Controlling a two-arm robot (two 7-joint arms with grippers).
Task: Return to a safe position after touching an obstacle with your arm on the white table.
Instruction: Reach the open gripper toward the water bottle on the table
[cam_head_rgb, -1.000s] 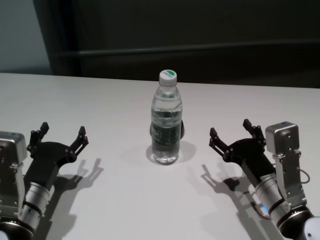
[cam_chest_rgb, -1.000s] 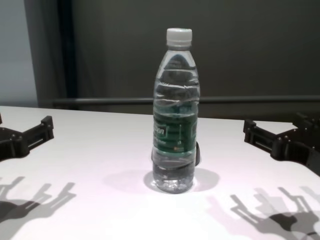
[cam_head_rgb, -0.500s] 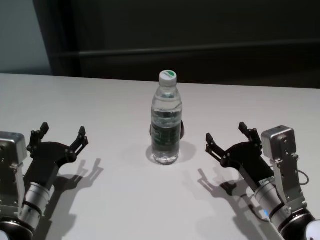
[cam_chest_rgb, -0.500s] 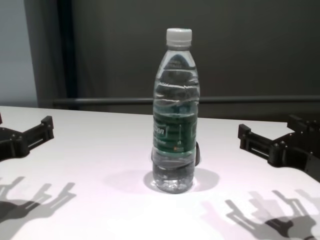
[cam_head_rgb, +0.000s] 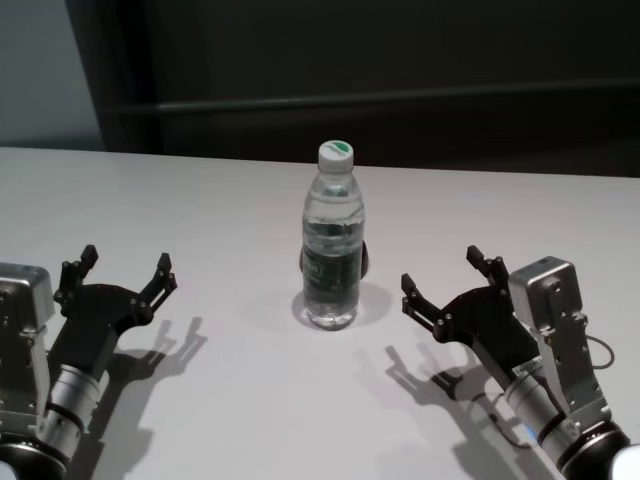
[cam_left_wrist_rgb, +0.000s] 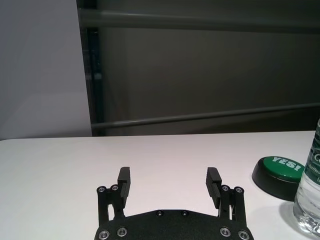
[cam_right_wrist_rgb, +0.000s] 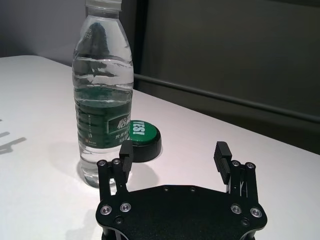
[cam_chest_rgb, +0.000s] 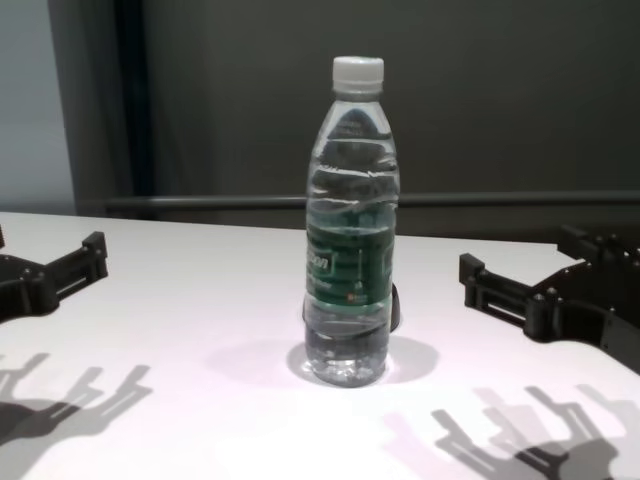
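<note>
Contact has not happened yet, as I judge it: my right gripper (cam_head_rgb: 440, 277) hangs low over the counter (cam_head_rgb: 200, 200) just beside the bottle (cam_head_rgb: 332, 250), fingers spread wide and grasping nothing, with a clear gap between the nearer fingertip and the plastic. My left gripper (cam_head_rgb: 118, 277) sits parked well apart on the other side, also spread and empty. So the step in hand looks like the approach to touch. The next move calls for a slow, light sideways nudge with the arm against the bottle, gentle enough not to tip it, then a pull back to a resting pose away from it. The bottle stands upright near the middle of the counter, long axis vertical, white cap pointing straight up, label band round its middle. A low green-topped disc (cam_right_wrist_rgb: 141, 135) lies close behind it; whether they touch I cannot tell.
</note>
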